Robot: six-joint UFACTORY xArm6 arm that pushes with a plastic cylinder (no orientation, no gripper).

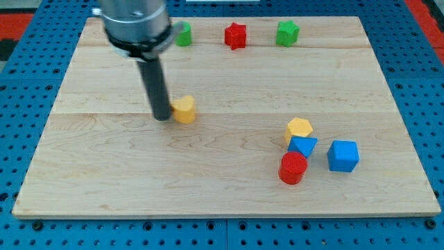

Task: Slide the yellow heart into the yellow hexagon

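The yellow heart (184, 109) lies left of the board's middle. My tip (161, 117) stands right against the heart's left side, touching or nearly touching it. The yellow hexagon (299, 128) lies well to the view's right of the heart and slightly lower, at the top of a small cluster of blocks. The rod and its grey mount rise to the view's top left.
A blue triangle-like block (302, 146), a red cylinder (293, 167) and a blue cube (343, 155) crowd the hexagon's lower side. Along the top edge lie a green block (183, 34) partly hidden by the arm, a red star (236, 35) and a green block (287, 32).
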